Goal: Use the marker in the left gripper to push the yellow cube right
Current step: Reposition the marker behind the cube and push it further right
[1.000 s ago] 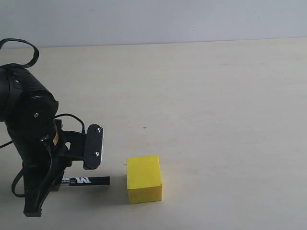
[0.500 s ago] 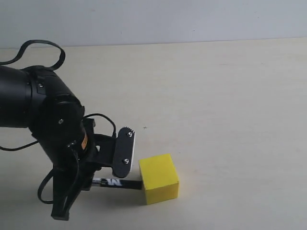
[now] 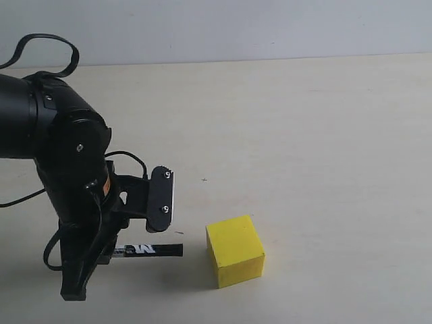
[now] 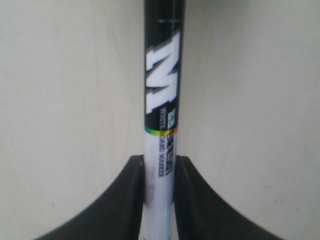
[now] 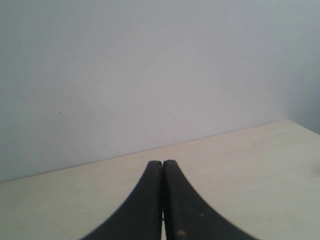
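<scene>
The yellow cube (image 3: 235,250) sits on the pale table (image 3: 317,148) near its front edge, turned slightly. To its left my left gripper (image 3: 116,251) is shut on the marker (image 3: 150,250), which lies level just above the table with its black end pointing at the cube. A short gap separates the marker tip from the cube's left face. In the left wrist view the fingers clamp the white barrel of the marker (image 4: 162,100) at the left gripper (image 4: 159,165); the cube is out of that view. The right gripper (image 5: 162,164) is shut on nothing and does not appear in the exterior view.
The bulky black left arm (image 3: 54,142) with its cables stands at the left front of the table. A pale wall (image 3: 236,27) rises behind the table's far edge. The right wrist view shows only table and wall.
The cube has slid right and turned a little. The marker touched it half a second ago; since then the left arm has drawn back left, leaving a gap.
</scene>
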Action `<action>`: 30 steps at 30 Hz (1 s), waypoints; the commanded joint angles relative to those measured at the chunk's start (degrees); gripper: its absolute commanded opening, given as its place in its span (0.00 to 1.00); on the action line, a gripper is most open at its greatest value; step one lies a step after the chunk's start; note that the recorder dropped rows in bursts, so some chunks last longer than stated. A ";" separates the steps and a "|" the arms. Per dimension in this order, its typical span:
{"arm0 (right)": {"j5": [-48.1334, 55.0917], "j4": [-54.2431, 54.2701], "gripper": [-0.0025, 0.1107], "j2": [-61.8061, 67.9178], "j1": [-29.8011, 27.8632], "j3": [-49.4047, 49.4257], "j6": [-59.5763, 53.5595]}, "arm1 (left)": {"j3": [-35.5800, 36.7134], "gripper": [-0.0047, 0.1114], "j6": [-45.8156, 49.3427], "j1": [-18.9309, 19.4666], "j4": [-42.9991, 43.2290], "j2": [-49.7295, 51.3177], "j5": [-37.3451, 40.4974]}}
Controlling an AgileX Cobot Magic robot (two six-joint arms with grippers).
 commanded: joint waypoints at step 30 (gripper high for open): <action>-0.32 -0.26 0.02 -0.35 0.12 0.27 -0.27 | 0.49 0.04 -9.39 -4.22 -1.09 4.29 -7.59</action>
